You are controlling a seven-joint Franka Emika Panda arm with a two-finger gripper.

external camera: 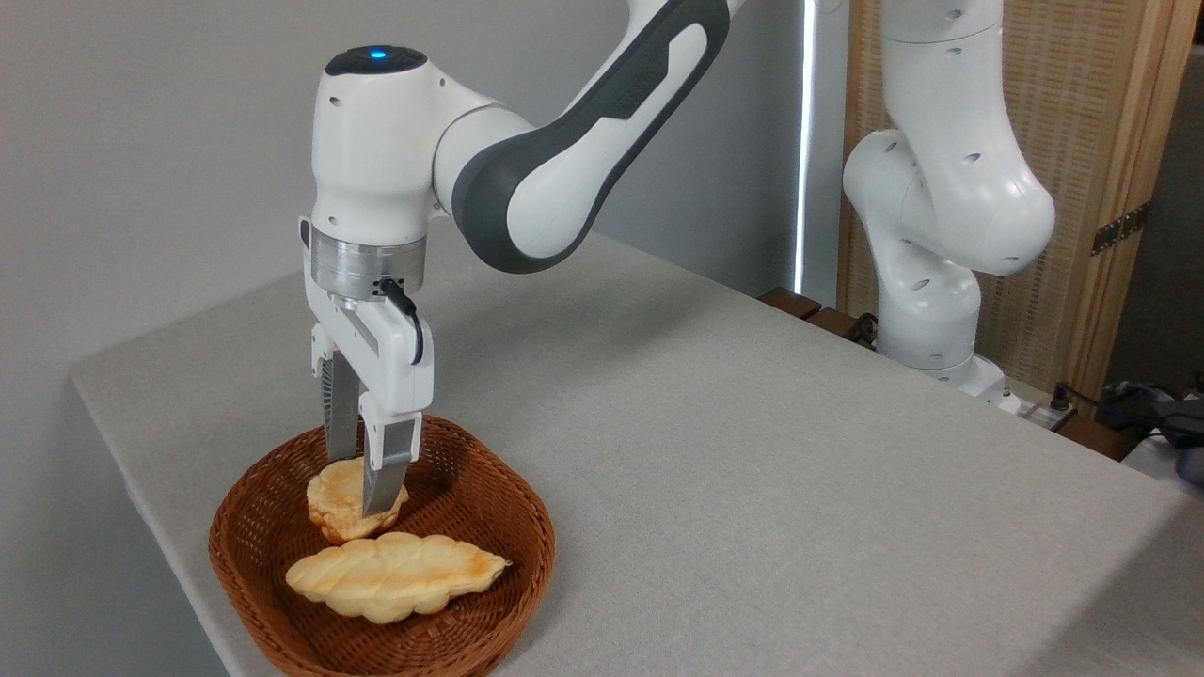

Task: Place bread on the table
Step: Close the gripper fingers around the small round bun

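Note:
The bread [331, 506], a small round golden bun with a toasted top, lies in the back half of the brown wicker basket [534, 538]. My gripper [365, 486] points straight down into the basket. Its fingers are open around the bun, one finger [383, 480] across the bun's front and the other behind it. The bun looks slightly tilted. The table [715, 442], covered in light grey cloth, stretches away to the right of the basket.
A longer braided loaf [395, 575] lies in the basket just in front of the bun. The basket stands near the table's front left edge. The arm's white base [926, 310] rises at the back right, by a wooden screen.

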